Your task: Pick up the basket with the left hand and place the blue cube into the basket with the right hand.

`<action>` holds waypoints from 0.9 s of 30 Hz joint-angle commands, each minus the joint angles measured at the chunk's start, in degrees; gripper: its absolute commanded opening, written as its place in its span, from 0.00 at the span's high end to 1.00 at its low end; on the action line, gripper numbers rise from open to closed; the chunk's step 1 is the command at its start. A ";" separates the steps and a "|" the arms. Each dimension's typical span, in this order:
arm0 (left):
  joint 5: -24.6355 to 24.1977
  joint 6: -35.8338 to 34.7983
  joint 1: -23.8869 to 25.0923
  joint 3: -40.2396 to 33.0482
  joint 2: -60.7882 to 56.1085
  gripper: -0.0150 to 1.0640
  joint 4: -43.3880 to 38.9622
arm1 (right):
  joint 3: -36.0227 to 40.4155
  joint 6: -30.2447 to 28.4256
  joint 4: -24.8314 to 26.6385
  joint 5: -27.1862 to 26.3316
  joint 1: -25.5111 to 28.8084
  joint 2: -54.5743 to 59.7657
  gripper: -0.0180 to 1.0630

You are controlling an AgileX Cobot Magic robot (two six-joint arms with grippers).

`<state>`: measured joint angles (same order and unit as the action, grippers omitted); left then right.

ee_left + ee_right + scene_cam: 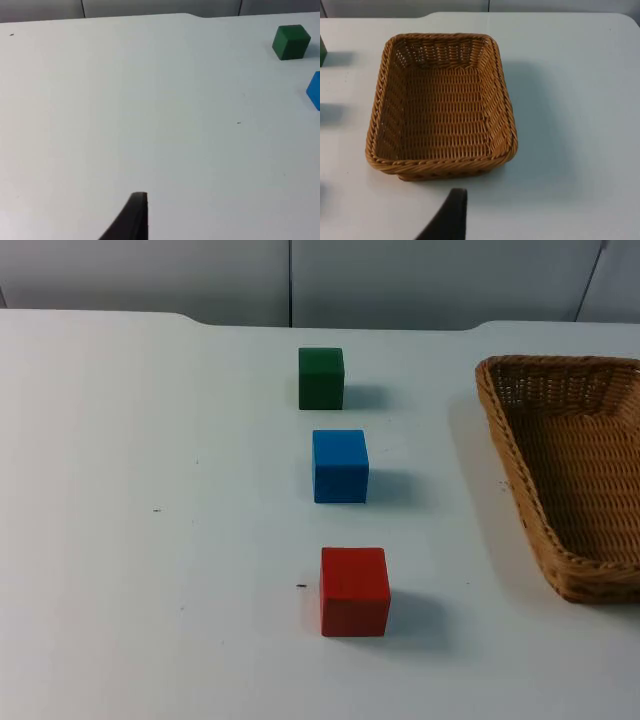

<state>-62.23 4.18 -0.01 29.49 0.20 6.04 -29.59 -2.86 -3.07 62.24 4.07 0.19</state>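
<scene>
The blue cube sits on the white table, in the middle of a row of three cubes; its edge also shows in the left wrist view. An empty wicker basket rests at the table's right side, about a cube's width or two from the blue cube. My right gripper hovers just outside one short side of the basket, apart from it. My left gripper hangs over bare table well to the left of the cubes. Neither holds anything that I can see.
A green cube stands behind the blue one, also seen from the left wrist. In front of it is a red cube. The grey partition wall closes the table's far edge. Open table spreads left of the cubes.
</scene>
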 commanded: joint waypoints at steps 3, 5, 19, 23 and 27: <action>2.14 -0.52 -0.23 1.97 0.80 0.01 1.33 | 0.53 -0.18 0.24 -0.57 -0.10 -0.19 0.02; 3.72 -0.52 -0.23 3.37 3.13 0.01 1.93 | 0.53 -0.18 0.24 -0.57 -0.10 -0.19 0.02; 14.80 3.65 -0.23 10.31 25.56 0.01 9.86 | 0.53 -0.18 0.24 -0.57 -0.10 -0.19 0.02; 18.47 10.33 -0.23 11.14 32.24 0.01 19.02 | 0.53 -0.18 0.24 -0.57 -0.10 -0.19 0.02; 20.81 21.45 -0.23 11.40 40.43 0.01 33.61 | 0.53 -0.18 0.24 -0.57 -0.10 -0.19 0.02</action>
<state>-43.35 19.62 -0.01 40.61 37.03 31.89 -29.59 -2.86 -3.07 62.24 4.07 0.19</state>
